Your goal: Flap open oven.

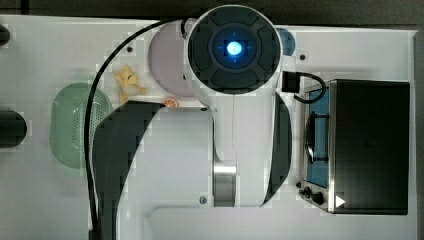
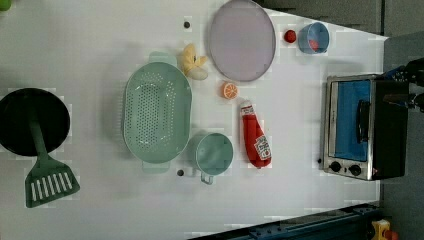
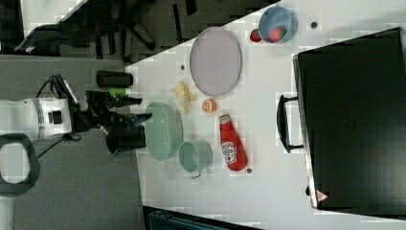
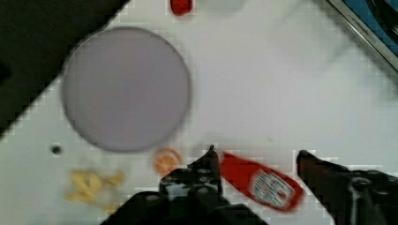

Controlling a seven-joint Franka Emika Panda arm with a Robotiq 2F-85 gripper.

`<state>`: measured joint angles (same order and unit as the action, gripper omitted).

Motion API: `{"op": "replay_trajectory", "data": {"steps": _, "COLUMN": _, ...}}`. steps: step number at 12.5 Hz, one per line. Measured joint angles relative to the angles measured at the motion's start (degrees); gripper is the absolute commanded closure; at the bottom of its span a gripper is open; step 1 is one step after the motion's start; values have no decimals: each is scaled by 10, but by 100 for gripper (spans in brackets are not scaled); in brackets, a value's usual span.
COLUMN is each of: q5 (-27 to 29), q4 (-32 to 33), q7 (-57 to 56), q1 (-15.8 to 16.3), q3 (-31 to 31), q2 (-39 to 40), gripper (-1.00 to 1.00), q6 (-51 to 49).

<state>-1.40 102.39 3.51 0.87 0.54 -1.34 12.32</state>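
The oven [image 2: 365, 125] stands at the left view's right, with a black top [image 1: 370, 145], a silver front frame and black knobs [image 2: 345, 167]. Its blue glass door [image 2: 352, 120] is shut, the black bar handle [image 2: 362, 120] across it. The handle also juts from the oven front in the right view [image 3: 282, 122]. My gripper [image 4: 257, 157] is open, nothing between its fingers, hanging high over the table. Far below it lies a ketchup bottle [image 4: 263, 183]. In the right view the gripper [image 3: 139, 109] is well away from the oven [image 3: 354, 120]. A corner of the oven front [image 4: 371, 28] shows in the wrist view.
On the white table lie a lilac plate [image 2: 242, 40], a green colander [image 2: 157, 112], a mint cup [image 2: 214, 154], a ketchup bottle [image 2: 255, 135], an orange slice [image 2: 229, 90] and a yellow toy [image 2: 194, 62]. A blue bowl [image 2: 313, 37] sits near the lilac plate; a black pan [image 2: 32, 120] and green spatula [image 2: 47, 180] lie far off.
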Motion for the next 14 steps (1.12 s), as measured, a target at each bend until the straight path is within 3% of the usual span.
{"op": "replay_trajectory", "data": {"steps": 3, "q5": 0, "q4": 101, "q7": 0, "q1": -8, "q3": 3, "q2": -114, "gripper": -100, "q6": -83}}
{"op": "replay_trajectory", "data": {"steps": 7, "q5": 5, "q4": 72, "q7": 0, "q1": -15, "q3": 9, "q2": -171, "gripper": -100, "q6": -84}}
{"op": "replay_trajectory", "data": {"steps": 8, "q5": 9, "q4": 69, "q7": 0, "q1": -15, "q3": 11, "q2": -172, "gripper": -90, "q6": -81}}
{"op": "replay_trajectory", "data": {"steps": 14, "q5": 5, "q4": 82, "q7": 0, "q1": -19, "q3": 15, "q2": -154, "gripper": 54, "q6": -79}}
